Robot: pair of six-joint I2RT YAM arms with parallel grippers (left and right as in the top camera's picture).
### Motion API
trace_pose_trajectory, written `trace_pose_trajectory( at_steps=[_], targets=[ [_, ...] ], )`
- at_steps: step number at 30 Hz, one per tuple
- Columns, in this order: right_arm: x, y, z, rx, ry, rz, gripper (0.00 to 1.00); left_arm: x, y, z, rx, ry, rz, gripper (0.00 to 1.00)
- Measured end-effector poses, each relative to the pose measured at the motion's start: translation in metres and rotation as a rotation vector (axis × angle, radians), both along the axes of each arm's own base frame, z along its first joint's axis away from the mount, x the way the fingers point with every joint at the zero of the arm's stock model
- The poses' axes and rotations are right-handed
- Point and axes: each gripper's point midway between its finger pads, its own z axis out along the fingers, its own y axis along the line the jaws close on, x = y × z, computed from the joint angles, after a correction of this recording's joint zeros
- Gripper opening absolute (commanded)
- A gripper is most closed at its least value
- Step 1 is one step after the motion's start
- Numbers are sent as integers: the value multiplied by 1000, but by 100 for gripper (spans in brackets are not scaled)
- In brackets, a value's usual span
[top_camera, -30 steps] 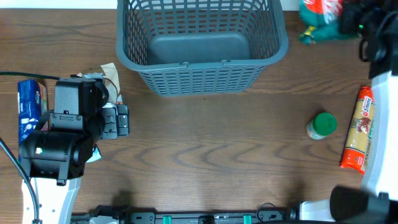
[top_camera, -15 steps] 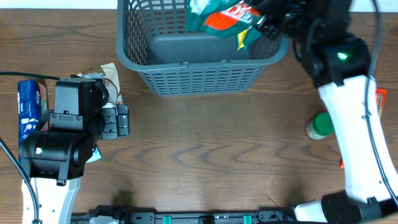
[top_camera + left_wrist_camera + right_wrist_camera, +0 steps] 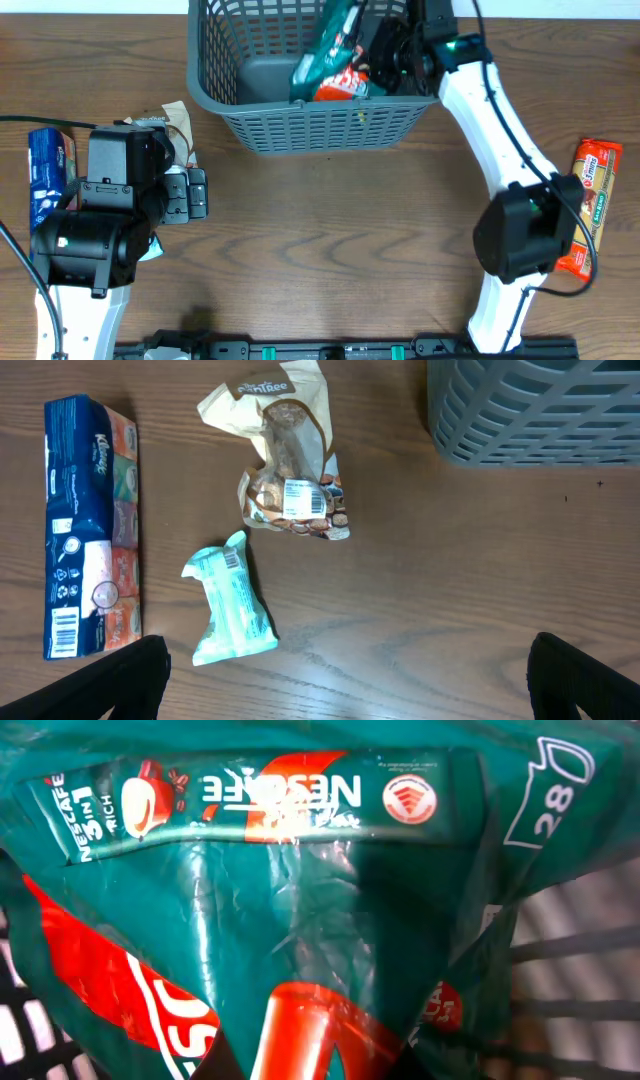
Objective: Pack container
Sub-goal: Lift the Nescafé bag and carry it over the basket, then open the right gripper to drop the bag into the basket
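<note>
One coffee bag in container; right gripper hold cannot be told. Jaws released, left gripper hangs over three packets.

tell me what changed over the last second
The right hand swung left from the table's far right, carrying the green Nescafe bag over the rim and down into the basket. Whether it has let go cannot be seen. The green-lidded jar is now hidden, likely under that arm. The left hand, tissue pack and orange packet stayed put.
</note>
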Motion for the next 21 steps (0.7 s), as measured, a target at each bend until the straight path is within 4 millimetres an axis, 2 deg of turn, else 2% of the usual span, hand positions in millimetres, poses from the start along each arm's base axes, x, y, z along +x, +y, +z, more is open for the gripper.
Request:
trace_pose_trajectory(
  at_steps=[3,4,6,7,11,15,18,21],
  targets=[
    [-5,-1,-15,-15,51,0,7,0,0,0,0,0,0,99],
    [-6,-2,-16,-17,59,0,18,0,0,0,0,0,0,99],
    [-8,-2,-17,-14,69,-3,49,0,0,0,0,0,0,99],
    [-8,0,-16,-4,70,1,99,0,0,0,0,0,0,99],
    [-7,4,-4,47,71,-21,99,0,0,0,0,0,0,99],
    [-3,7,25,119,31,-60,99,0,0,1,0,-5,0,99],
    [0,5,68,197,-9,-115,99,-1,4,3,-1,-16,17,98],
    [-3,-10,122,273,-25,-205,99,-6,20,10,2,-47,82,99]
  ],
)
